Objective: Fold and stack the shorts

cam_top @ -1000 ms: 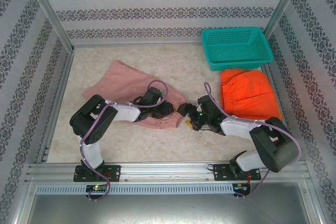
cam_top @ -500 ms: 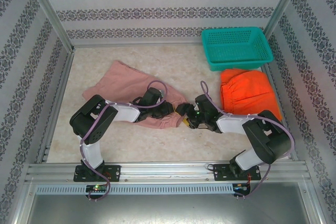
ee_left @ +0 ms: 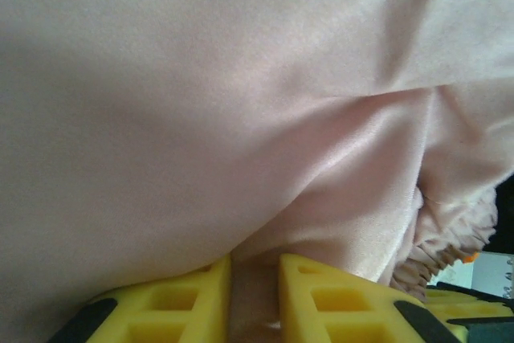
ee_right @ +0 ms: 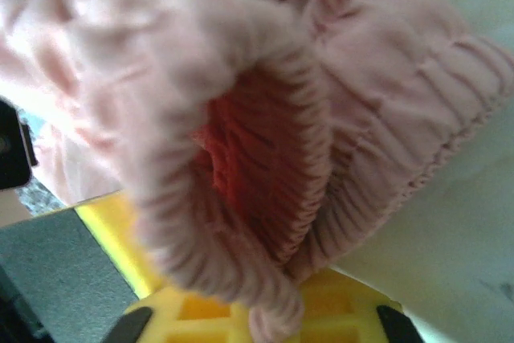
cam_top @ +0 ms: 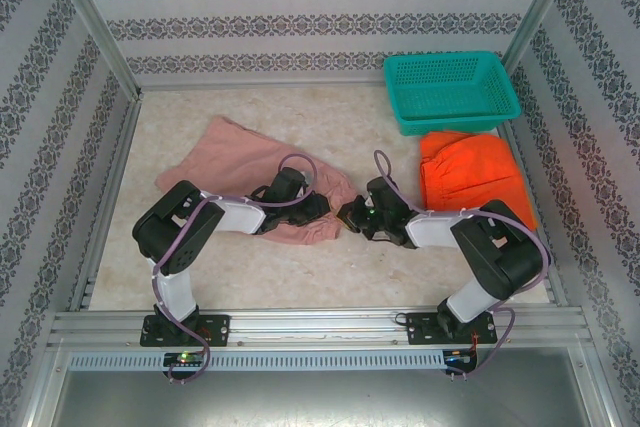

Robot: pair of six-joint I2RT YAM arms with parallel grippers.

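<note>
left gripper [ee_left: 254, 267] is slightly open at pink shorts, right gripper [ee_right: 269, 315] clamps them at 4 o'clock waistband; once both hold, lift level together, keeping cloth taut.

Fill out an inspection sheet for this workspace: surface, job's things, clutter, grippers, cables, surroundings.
Surface: pale speckled table, no spills seen.
Job's things: dusty pink shorts spread out left of centre; red-orange shorts lying at the right, just in front of the basket.
Clutter: teal mesh basket at the back right, looks empty.
Grippers: left gripper has its yellow fingers slightly open at smooth pink fabric; right gripper is shut on the gathered waistband of the same shorts.
Cables: purple cables loop above each wrist, not snagged on cloth.
Surroundings: patterned walls on three sides, aluminium rail along the near edge.
</note>
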